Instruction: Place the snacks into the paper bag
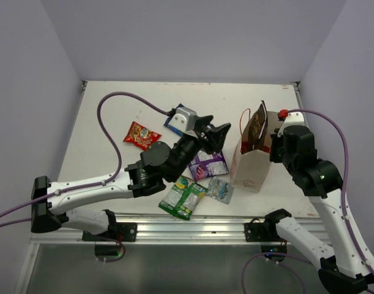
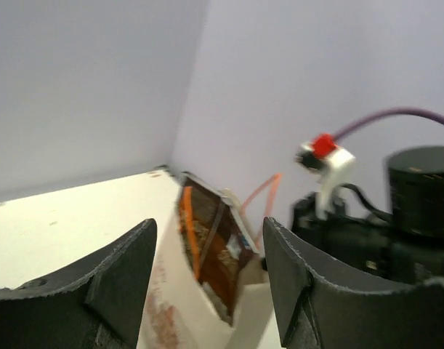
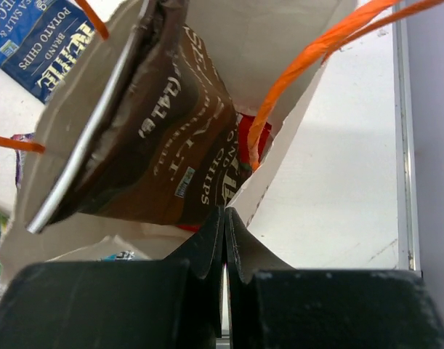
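Where bag point(image 1: 249, 171) stands, brown packet point(image 1: 258, 130) (lengthwise) points up.

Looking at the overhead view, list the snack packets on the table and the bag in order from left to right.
red packet → green packet → silver-blue packet → paper bag. Left out: the purple packet and the blue packet, which overlap others sideways.
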`<move>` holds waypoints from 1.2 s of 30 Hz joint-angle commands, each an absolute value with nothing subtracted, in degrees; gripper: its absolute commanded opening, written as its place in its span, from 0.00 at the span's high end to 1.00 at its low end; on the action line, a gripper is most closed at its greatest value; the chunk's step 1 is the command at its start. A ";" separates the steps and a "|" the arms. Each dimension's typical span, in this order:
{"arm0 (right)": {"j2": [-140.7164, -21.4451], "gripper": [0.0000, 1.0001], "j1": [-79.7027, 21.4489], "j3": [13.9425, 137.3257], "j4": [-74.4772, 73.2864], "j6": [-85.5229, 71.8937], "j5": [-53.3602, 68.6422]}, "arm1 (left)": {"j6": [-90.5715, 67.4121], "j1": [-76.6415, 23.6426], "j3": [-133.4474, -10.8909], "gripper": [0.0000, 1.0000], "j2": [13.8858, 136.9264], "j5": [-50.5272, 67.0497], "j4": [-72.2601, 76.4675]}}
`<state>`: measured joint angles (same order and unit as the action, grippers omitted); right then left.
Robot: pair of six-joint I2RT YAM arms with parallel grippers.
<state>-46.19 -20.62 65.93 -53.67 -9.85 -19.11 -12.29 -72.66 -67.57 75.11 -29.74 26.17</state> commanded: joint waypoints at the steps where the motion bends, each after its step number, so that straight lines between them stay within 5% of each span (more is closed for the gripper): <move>1: -44.56 1.00 -20.74 69.52 -54.31 -10.99 -21.88 | -11.60 -71.63 -63.55 0.36 75.85 -48.14 14.02; 12: -43.51 1.00 -20.74 68.47 -55.64 -11.87 -26.54 | -32.94 -59.78 -48.62 0.36 84.71 -34.73 2.90; 23: -44.65 1.00 -20.74 65.66 -53.27 -11.43 -27.68 | -37.44 -57.75 -46.85 0.29 93.51 -34.72 3.25; 27: -44.82 1.00 -20.74 65.39 -53.00 -11.25 -26.90 | -38.50 -57.40 -43.78 0.19 96.06 -31.05 10.16; 36: -44.47 1.00 -20.74 65.13 -52.74 -10.99 -25.75 | -38.41 -55.02 -37.36 0.17 99.05 -21.38 29.76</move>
